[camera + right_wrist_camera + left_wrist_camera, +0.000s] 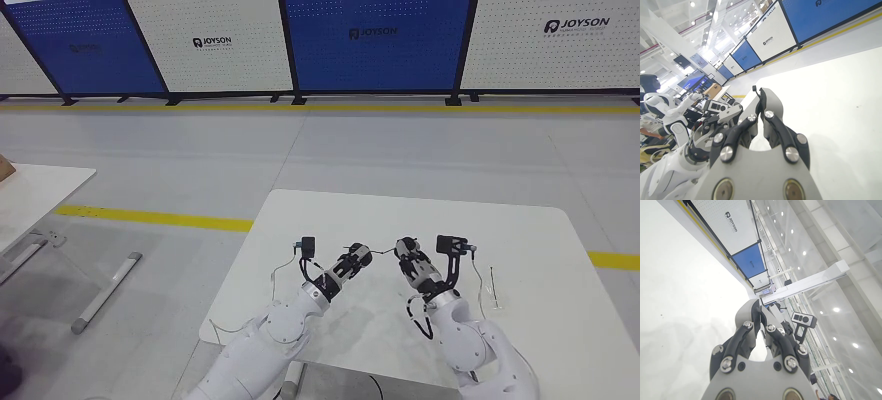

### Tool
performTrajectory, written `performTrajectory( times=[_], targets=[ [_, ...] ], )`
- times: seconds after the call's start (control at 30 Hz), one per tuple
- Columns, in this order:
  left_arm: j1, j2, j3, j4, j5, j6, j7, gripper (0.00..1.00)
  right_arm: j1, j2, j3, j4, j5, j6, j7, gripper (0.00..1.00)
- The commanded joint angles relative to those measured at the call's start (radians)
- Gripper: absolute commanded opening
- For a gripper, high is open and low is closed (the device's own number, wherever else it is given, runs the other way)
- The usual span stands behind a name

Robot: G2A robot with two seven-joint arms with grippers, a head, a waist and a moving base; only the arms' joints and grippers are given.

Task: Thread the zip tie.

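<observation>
A white rectangular table with rounded corners (520, 330) is seen in the lower centre and lower right of the top view. Both arms are held over its near part, a little below the frame's centre. The two grippers are pointed toward each other and set close together. The left gripper (758, 308) is placed just right of centre, the right gripper (761, 95) a little further right.

A thin black plastic zip tie (754, 88) is pinched in the right gripper. Its jaws are closed flat on the strap, and the small square head is left sticking out just past the fingertips, clear of the table. The jaws of the left gripper are likewise closed, pad against pad, and a short black stub of strap is caught between them near the tips. In the top view a thin dark line is seen bridging the small gap between the two grippers. The tie is thus gripped from both sides and carried above the tabletop. Whether the tail has entered the head cannot be told.

A thin dark strip and a small pale piece (493, 284) are laid on the table toward the right of the top view, apart from the grippers.
</observation>
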Motion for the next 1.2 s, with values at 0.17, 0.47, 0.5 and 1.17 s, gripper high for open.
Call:
performTrajectory(
  times=[0.17, 0.47, 0.5, 1.17],
  targets=[
    [0.000, 0.000, 0.000, 0.000, 0.000, 0.000, 0.000, 0.00, -0.017, 0.002, 0.015, -0.015, -0.007, -0.009, -0.003, 0.00],
    [0.000, 0.000, 0.000, 0.000, 0.000, 0.000, 0.000, 0.00, -0.011, -0.001, 0.008, -0.014, -0.013, -0.016, 0.003, 0.00],
    [0.000, 0.000, 0.000, 0.000, 0.000, 0.000, 0.000, 0.00, -0.011, -0.001, 0.007, -0.014, -0.015, -0.015, 0.004, 0.00],
    [0.000, 0.000, 0.000, 0.000, 0.000, 0.000, 0.000, 0.00, -0.017, -0.004, 0.014, -0.013, -0.025, -0.019, -0.001, 0.00]
  ],
)
